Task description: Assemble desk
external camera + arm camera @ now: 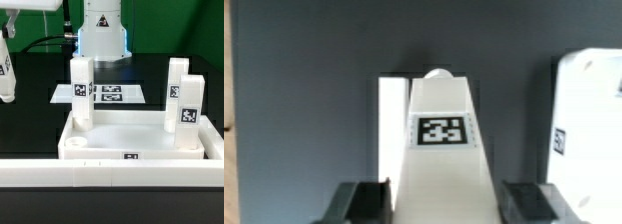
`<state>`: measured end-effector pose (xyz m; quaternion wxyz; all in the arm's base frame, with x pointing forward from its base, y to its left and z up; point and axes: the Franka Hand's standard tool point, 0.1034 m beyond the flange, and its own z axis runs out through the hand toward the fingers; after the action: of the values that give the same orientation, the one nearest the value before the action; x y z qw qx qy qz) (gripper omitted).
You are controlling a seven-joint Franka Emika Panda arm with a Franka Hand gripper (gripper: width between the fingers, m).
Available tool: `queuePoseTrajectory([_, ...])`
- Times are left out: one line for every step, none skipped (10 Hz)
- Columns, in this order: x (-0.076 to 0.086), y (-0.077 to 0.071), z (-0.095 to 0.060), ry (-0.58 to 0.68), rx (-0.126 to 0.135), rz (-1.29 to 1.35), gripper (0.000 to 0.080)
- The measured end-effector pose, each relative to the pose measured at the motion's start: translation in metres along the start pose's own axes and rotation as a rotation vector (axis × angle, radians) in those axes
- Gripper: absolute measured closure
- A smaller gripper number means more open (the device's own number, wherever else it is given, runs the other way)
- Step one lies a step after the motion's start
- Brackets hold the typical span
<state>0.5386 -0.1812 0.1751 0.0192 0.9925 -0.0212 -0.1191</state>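
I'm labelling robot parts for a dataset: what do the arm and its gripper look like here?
The arm is glossy white with rounded housings and a triangular warning sticker on its base. Black cables trail behind it. The gripper has black, ridged fingertips in the wrist view.

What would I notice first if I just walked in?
Tall white legs stand up from the panel: a left leg on the exterior view's left and two right legs on its right, all wearing black-and-white tags. Up close, the gripper pinches a fourth leg.
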Motion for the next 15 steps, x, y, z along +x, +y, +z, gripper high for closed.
queuePoseTrajectory([0.002, -0.002, -0.002, 0.002, -0.002, -0.001, 0.0512])
queuePoseTrajectory([0.002, -0.001, 0.0, -0.001, -0.002, -0.001, 0.0512])
queuePoseTrajectory([0.002, -0.001, 0.0, -0.002, -0.002, -0.001, 0.0512])
queuePoseTrajectory([0.002, -0.001, 0.001, -0.003, -0.003, -0.002, 0.0512])
queuePoseTrajectory([0.002, -0.002, 0.001, -0.003, -0.003, -0.002, 0.0512])
queuePoseTrajectory([0.007, -0.013, -0.006, -0.01, 0.003, 0.018, 0.0512])
queuePoseTrajectory([0.023, -0.029, -0.019, 0.008, -0.001, 0.032, 0.0512])
queuePoseTrajectory([0.033, -0.037, -0.024, 0.041, -0.009, 0.013, 0.0512])
queuePoseTrajectory([0.03, -0.034, -0.02, 0.033, -0.007, 0.015, 0.0512])
queuePoseTrajectory([0.034, -0.031, -0.021, 0.069, -0.013, 0.015, 0.0512])
queuePoseTrajectory([0.04, -0.031, -0.023, 0.155, -0.024, 0.011, 0.0512])
queuePoseTrajectory([0.038, -0.03, -0.021, 0.187, -0.025, 0.014, 0.0512])
queuePoseTrajectory([0.039, -0.032, -0.021, 0.205, -0.024, 0.025, 0.0512])
queuePoseTrajectory([0.044, -0.041, -0.024, 0.201, -0.017, 0.024, 0.0512])
queuePoseTrajectory([0.053, -0.049, -0.028, 0.213, -0.019, 0.013, 0.0512])
